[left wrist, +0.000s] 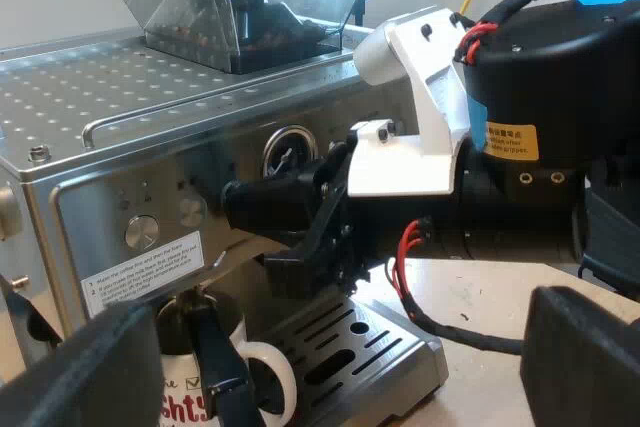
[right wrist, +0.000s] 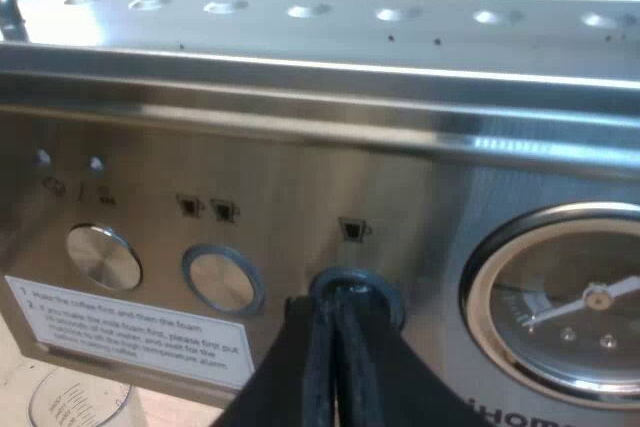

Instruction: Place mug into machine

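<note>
The mug (left wrist: 180, 387) sits in the machine (left wrist: 110, 107), near the left jaws, spread wide. The right jaws, squeezed together, touch a button (right wrist: 375, 282)

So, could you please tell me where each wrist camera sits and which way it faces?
Left wrist view: rides its arm, off the espresso machine's front, facing its panel, bean hopper, mug and the right arm; the left gripper's open fingers show near.
Right wrist view: rides its arm, close against the panel; the right gripper's shut fingers sit at a ringed button.
Shared: the pressure gauge and instruction label.
</note>
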Controlling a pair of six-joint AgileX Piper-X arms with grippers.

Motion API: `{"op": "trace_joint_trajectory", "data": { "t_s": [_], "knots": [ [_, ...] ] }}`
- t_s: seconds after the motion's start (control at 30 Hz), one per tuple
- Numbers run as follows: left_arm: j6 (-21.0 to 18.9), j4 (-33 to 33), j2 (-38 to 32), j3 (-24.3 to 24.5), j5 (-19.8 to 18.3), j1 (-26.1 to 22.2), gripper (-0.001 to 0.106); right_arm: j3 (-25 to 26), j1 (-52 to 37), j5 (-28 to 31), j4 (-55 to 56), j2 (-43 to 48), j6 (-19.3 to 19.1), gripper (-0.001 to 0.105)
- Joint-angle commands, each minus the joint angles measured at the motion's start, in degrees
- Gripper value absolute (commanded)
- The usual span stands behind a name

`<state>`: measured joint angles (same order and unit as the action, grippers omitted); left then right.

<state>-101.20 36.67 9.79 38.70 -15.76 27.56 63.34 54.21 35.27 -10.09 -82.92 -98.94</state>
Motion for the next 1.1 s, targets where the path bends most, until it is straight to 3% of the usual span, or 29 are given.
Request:
{"op": "trace_joint_trajectory", "data": {
  "t_s": [0.03, 0.7, 0.73, 0.77, 0.8, 0.9, 1.03, 1.1],
  "knots": [
    [-0.2, -0.5, -0.3, 0.5, 1.0, 0.2, 0.079, 0.7, -1.4, 2.2, -1.2, -0.9, -0.1, 0.000],
    [-0.2, -0.5, -0.3, 0.5, 1.0, 0.2, 0.079, 0.7, 1.4, 1.8, 2.6, 0.2, -0.2, 0.001],
    [-0.2, -0.5, -0.3, 0.5, 1.0, 0.2, 0.079, 0.7, 2.1, 1.8, 3.2, 0.7, -0.2, 0.006],
    [-0.2, -0.5, -0.3, 0.5, 1.0, 0.2, 0.079, 0.7, 4.3, 1.8, 8.4, 3.5, -0.2, 0.056],
    [-0.2, -0.5, -0.3, 0.5, 1.0, 0.2, 0.079, 0.7, 4.5, 1.8, 8.6, 3.8, -0.2, 0.058],
    [-0.2, -0.5, -0.3, 0.5, 0.6, 0.2, 0.079, 0.7, 6.4, 1.8, 13.2, 6.8, -0.2, 0.082],
    [-0.2, -0.5, -0.3, 0.5, 0.6, 0.2, 0.079, 0.7, 8.3, 1.8, 20.3, 11.2, -0.2, 0.082],
    [-0.2, -0.5, -0.3, 0.5, 0.6, 0.2, 0.079, 0.7, 8.9, -1.1, 25.6, 14.5, -0.2, 0.082]
  ]
}}
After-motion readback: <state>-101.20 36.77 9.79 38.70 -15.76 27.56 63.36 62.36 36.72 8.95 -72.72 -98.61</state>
